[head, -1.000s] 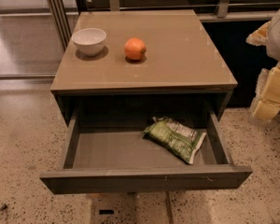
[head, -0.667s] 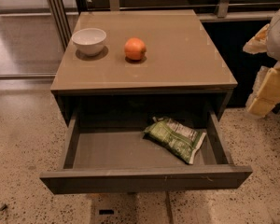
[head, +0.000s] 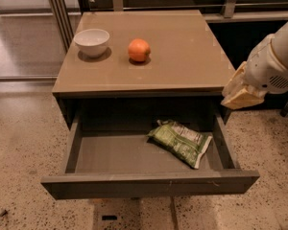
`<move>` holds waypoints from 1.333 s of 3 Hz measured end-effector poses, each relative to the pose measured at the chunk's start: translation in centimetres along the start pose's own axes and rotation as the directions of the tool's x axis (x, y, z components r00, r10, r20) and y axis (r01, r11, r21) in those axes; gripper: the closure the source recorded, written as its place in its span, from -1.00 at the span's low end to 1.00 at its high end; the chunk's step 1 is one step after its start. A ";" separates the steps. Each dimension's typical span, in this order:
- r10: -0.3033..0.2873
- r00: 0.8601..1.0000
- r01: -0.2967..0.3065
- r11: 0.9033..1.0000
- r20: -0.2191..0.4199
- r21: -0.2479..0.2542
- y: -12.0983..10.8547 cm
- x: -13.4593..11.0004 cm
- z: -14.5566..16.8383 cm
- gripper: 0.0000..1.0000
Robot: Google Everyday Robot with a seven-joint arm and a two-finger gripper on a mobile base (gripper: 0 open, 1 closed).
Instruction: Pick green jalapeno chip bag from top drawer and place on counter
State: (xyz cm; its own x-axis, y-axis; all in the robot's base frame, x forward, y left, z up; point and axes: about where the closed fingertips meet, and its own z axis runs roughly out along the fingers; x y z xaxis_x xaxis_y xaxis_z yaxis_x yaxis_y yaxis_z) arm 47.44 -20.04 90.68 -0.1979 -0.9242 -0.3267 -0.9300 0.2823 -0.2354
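Note:
The green jalapeno chip bag (head: 180, 141) lies flat in the right half of the open top drawer (head: 149, 182), tilted with one end toward the front right corner. The counter (head: 182, 51) is the tan top of the cabinet, above the drawer. My gripper (head: 238, 95) is at the right, on a white arm, level with the counter's right front corner and above the drawer's right side. It is above and to the right of the bag and does not touch it.
A white bowl (head: 92, 41) and an orange fruit (head: 138, 50) stand on the counter's back left part. Speckled floor (head: 19, 143) surrounds the cabinet. Metal rails (head: 57, 13) and a dark wall run behind it.
My arm has moved left and down from the frame's right edge toward the cabinet's right front corner. The bag, bowl and fruit have not moved.

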 end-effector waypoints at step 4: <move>-0.004 0.995 0.004 1.000 0.095 -0.010 -0.8 1.0 7.7 1.00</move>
State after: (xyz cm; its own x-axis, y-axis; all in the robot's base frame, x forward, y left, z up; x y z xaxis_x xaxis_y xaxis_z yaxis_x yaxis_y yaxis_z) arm 50.35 -19.18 83.52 -0.1642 -0.8964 -0.4116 -0.9338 0.2757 -0.2280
